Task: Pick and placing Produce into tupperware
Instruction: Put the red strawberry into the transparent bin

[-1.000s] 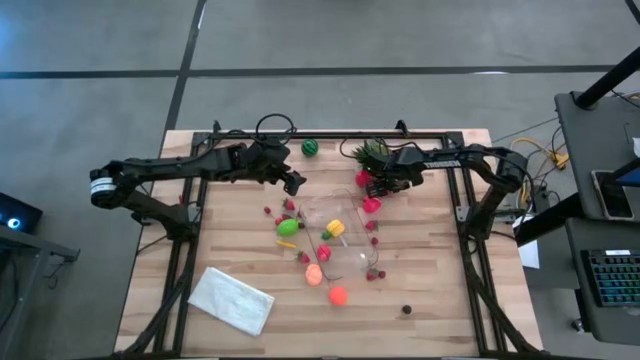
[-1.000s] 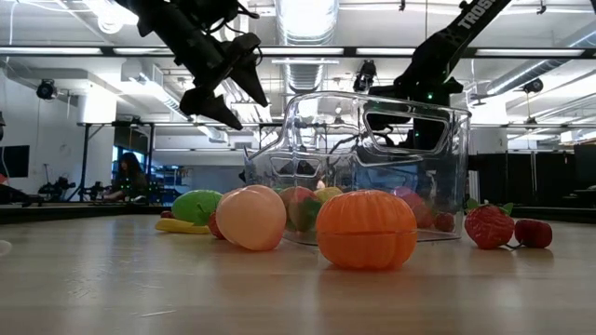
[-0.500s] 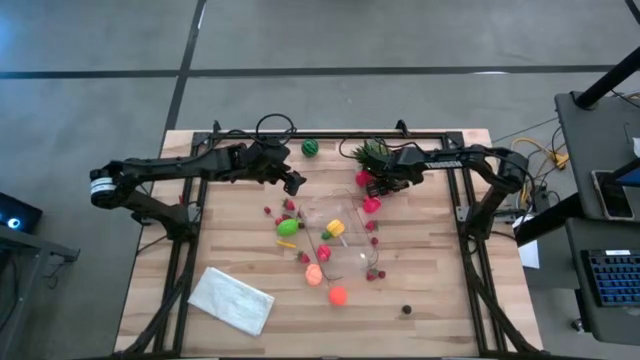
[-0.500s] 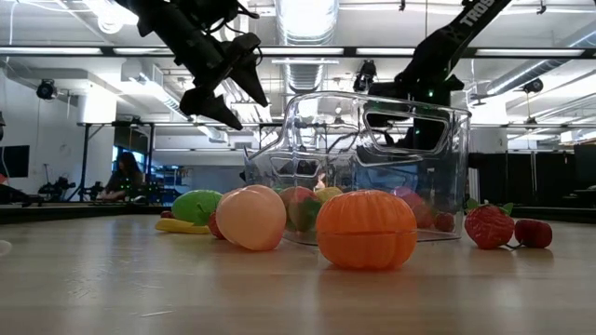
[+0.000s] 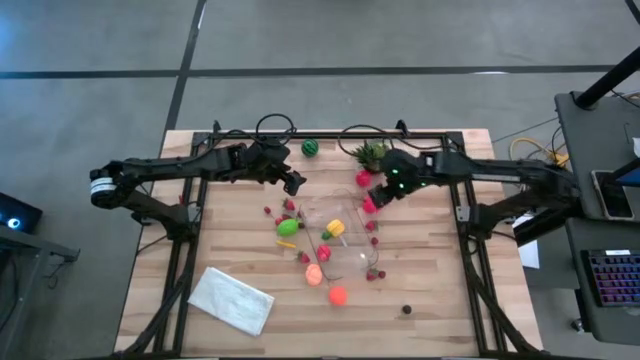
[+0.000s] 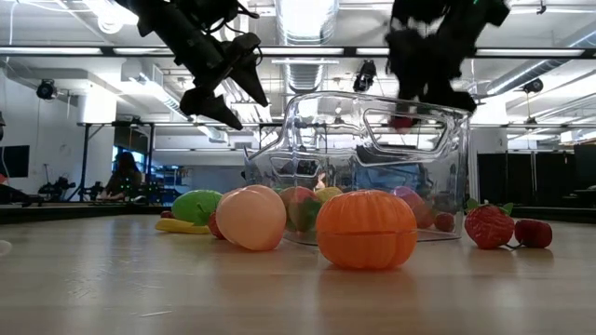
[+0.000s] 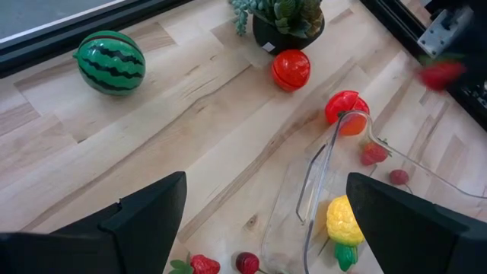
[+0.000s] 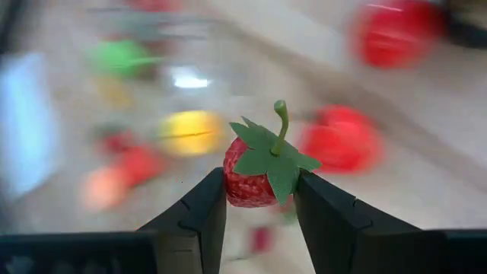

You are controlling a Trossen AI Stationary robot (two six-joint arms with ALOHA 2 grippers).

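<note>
The clear tupperware (image 5: 340, 238) stands mid-table and also shows in the low view (image 6: 372, 167); a yellow toy (image 5: 335, 228) lies inside it. Toy produce lies around it: a lime green piece (image 5: 288, 227), an orange one (image 6: 366, 228), a peach one (image 6: 250, 217), a striped watermelon (image 7: 111, 62), a red tomato (image 7: 291, 68) and small strawberries. My right gripper (image 5: 373, 198) is above the tupperware's far right corner, shut on a small red strawberry (image 8: 255, 183). My left gripper (image 5: 296, 184) hovers open and empty, left of the tupperware's far end. My right gripper pinches the strawberry's red body (image 8: 237, 186) between its two fingers, one finger on each side. The green leaves and stem (image 8: 272, 156) stick out above the fingers. The strawberry is lifted clear, above the tupperware's rim (image 6: 402, 121).
A spiky green potted plant (image 5: 370, 153) stands at the far edge, just behind my right gripper. A white folded cloth (image 5: 232, 299) lies at the near left. A small dark object (image 5: 406, 310) sits at the near right. Black frame rails run along the table's sides.
My right gripper has risen, still near the potted plant. In the low view it now stands higher, above the rim. The right arm's rear links have swung out to the right.
</note>
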